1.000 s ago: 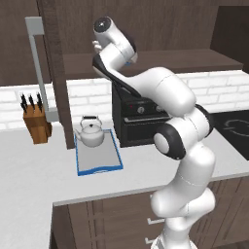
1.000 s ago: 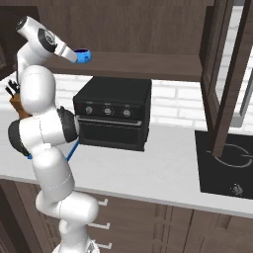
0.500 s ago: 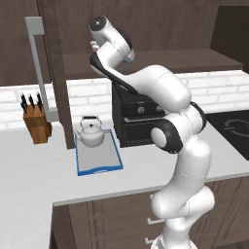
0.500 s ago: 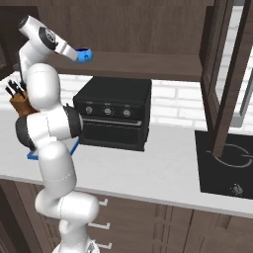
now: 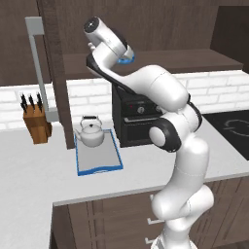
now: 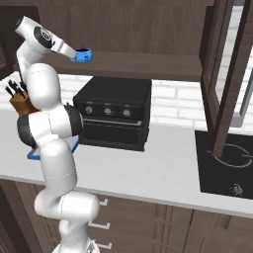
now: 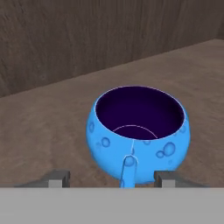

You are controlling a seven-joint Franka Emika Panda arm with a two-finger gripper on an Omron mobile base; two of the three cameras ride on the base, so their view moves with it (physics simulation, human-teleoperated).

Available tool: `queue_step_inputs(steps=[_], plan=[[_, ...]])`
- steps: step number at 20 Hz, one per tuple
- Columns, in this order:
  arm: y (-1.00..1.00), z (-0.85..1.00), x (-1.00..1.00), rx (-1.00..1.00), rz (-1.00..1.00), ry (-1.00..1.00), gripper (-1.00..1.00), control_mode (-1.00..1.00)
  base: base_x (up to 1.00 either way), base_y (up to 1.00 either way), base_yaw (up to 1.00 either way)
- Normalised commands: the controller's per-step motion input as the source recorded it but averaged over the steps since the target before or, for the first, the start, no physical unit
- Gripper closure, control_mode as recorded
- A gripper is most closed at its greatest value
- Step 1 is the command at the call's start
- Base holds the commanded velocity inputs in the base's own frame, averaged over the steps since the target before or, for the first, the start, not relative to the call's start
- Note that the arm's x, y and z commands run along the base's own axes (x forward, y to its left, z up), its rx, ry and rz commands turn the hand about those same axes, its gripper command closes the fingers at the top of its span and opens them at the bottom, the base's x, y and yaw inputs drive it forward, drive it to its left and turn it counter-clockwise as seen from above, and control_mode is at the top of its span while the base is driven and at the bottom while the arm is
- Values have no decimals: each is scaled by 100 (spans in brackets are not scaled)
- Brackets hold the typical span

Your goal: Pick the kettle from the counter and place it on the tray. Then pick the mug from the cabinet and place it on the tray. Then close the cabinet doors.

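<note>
Kitchen: we're up at the cabinet (image 6: 148,29) shelf, kettle (image 5: 91,132) already sits on the tray (image 5: 97,160).
Mug (image 7: 139,131): on the shelf, handle facing us.
Gripper (image 7: 113,178): jaws spread, straddling the mug's handle, nothing gripped.
Tip: we'd ease in deeper, then squeeze on the handle.
</note>
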Motion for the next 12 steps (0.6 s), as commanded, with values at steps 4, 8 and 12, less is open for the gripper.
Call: queue_step_inputs(steps=[4,8,12], plan=[[-14,-1,0,0,0,0,100,-100,0,0,0],[-22,0,-9,0,0,0,100,-100,0,0,0],[-37,-1,-23,0,0,-1,100,-100,0,0,0]])
